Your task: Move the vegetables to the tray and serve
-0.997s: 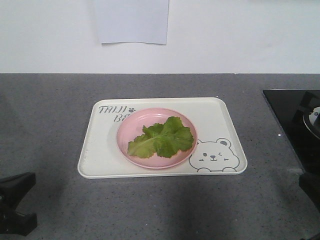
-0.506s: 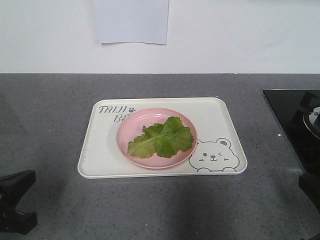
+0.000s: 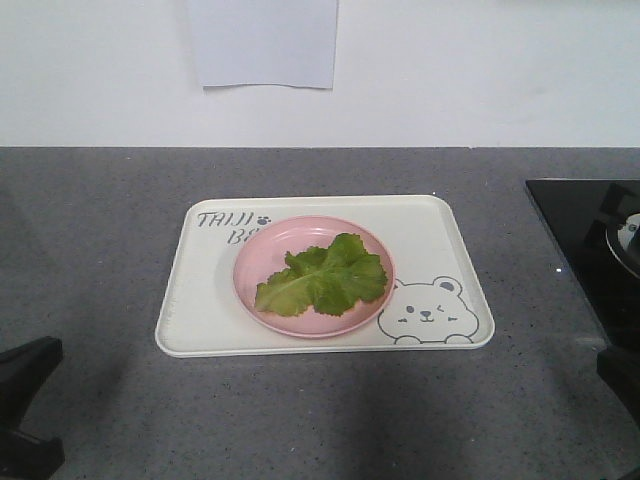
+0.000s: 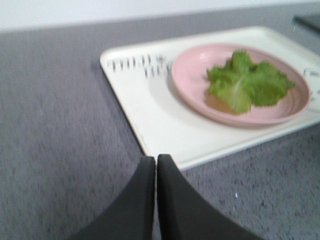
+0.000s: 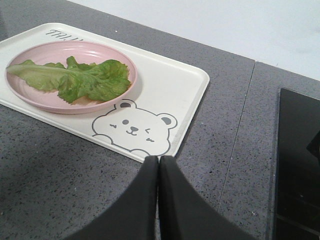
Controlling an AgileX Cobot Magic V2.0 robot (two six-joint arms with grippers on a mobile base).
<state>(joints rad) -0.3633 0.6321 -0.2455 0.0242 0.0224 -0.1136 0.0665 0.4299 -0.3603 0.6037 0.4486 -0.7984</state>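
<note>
The vegetables (image 3: 325,277), crinkled green lettuce leaves, lie on a round pink plate (image 3: 275,240). The plate stands in the middle of the cream-white tray (image 3: 200,310) with the bear drawing. In the left wrist view the vegetables (image 4: 247,82) and tray (image 4: 150,110) lie ahead and to the right of my left gripper (image 4: 156,159). That gripper is shut and empty, just off the tray's near left edge. My right gripper (image 5: 159,159) is shut and empty too, over the counter by the tray's (image 5: 170,85) bear corner. The vegetables (image 5: 75,80) lie to its far left.
A black cooktop (image 3: 585,230) is set into the grey counter at the right, close to my right gripper (image 3: 622,378). A white sheet of paper (image 3: 265,45) hangs on the back wall. My left gripper (image 3: 30,400) shows at the bottom left corner of the front view.
In the front view my left gripper has slid a little down and toward the left edge. The tray, plate and vegetables have not moved.
</note>
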